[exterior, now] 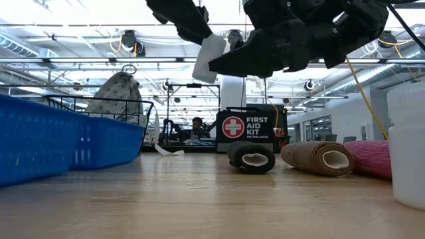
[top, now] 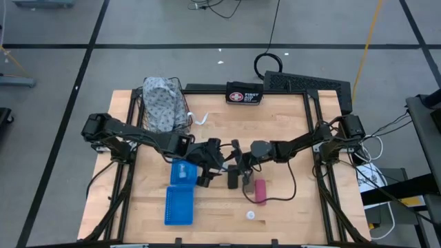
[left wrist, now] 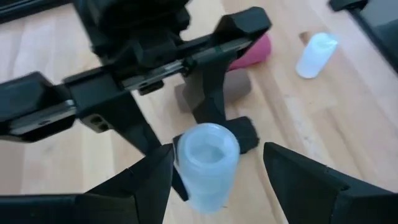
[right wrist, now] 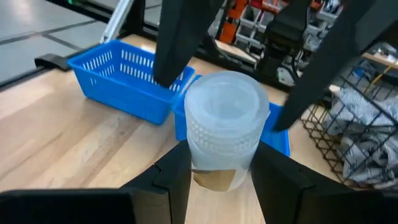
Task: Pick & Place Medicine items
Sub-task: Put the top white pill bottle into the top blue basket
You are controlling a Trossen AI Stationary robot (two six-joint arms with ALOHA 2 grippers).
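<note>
A small white round bottle (exterior: 208, 58) is up in the air over the table's middle, between my two grippers. My right gripper (right wrist: 222, 171) is shut on it. My left gripper (left wrist: 217, 177) is open, one finger on each side of the same bottle (left wrist: 206, 163), with a wide gap on one side. On the wood below lie a black oblong (top: 234, 180), a brown oblong (exterior: 317, 157), a pink tube (top: 260, 191) and another white bottle (top: 251, 215). My right gripper pinches the bottle between its two fingers, on the lower body by the brown label (right wrist: 214, 177). The fingers come about level from the table's right. The bottle is lifted clear of the table, slightly tilted. My left gripper has one finger (left wrist: 155, 177) close against the bottle's side; whether it touches, I cannot tell.
Two blue baskets (top: 180, 194) stand at the front left. A wire basket holding a patterned cloth bag (top: 162, 103) stands at the back left. A black first-aid pouch (top: 244, 95) sits at the far edge. A further white bottle (exterior: 406, 143) stands close to the low camera.
</note>
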